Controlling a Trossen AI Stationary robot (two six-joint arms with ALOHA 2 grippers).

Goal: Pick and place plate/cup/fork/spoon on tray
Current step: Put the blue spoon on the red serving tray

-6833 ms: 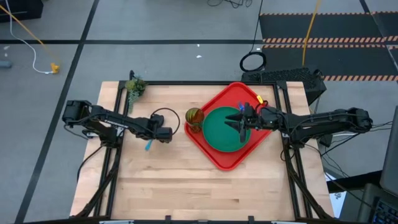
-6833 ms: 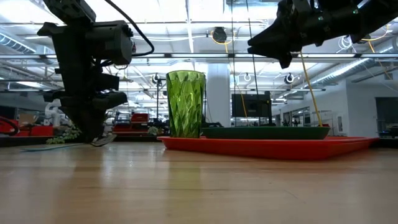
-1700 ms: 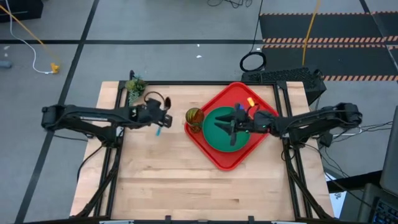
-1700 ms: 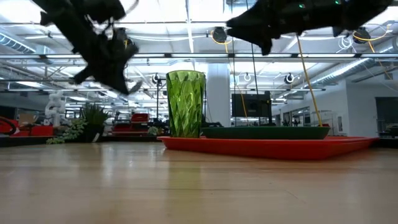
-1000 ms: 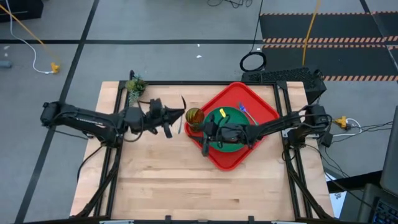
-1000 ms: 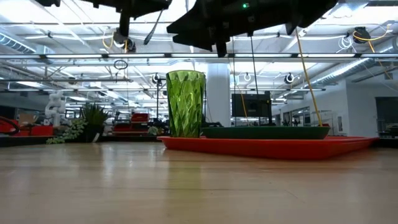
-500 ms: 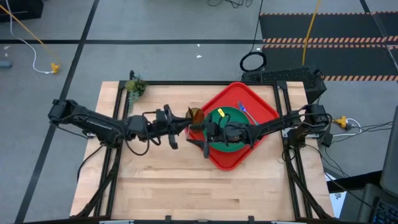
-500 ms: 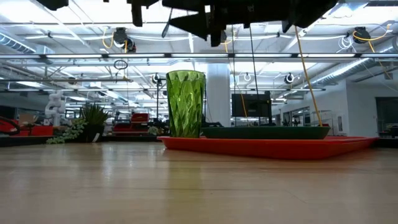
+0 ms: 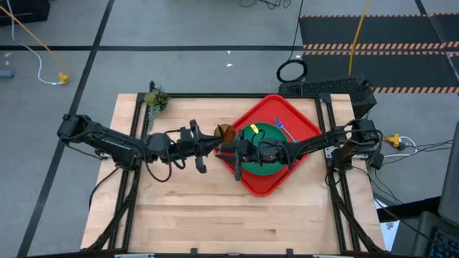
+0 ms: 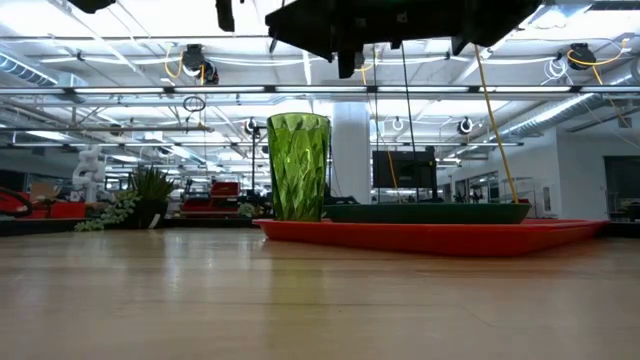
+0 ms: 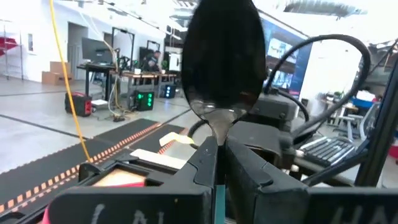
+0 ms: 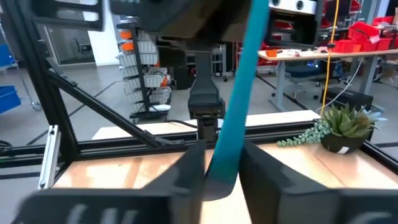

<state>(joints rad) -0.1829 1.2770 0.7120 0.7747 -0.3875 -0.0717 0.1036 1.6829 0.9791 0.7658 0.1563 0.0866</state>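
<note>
The spoon (image 11: 221,62) clamped in the left tool (image 11: 217,163) has a dark, glossy metal bowl. Below the tools, the counter (image 9: 186,208) is pale matt wood, the tray (image 10: 430,236) smooth red plastic, and the cup (image 10: 298,165) faceted, translucent, probably plastic.

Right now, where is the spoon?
The spoon is in the air between the two claws, above the cup's front edge, clamped by the left claw.

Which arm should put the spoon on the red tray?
Probably right: the spoon has its handle at the right gripper, whose arm lies across the tray. The left gripper hangs beside it.
</note>
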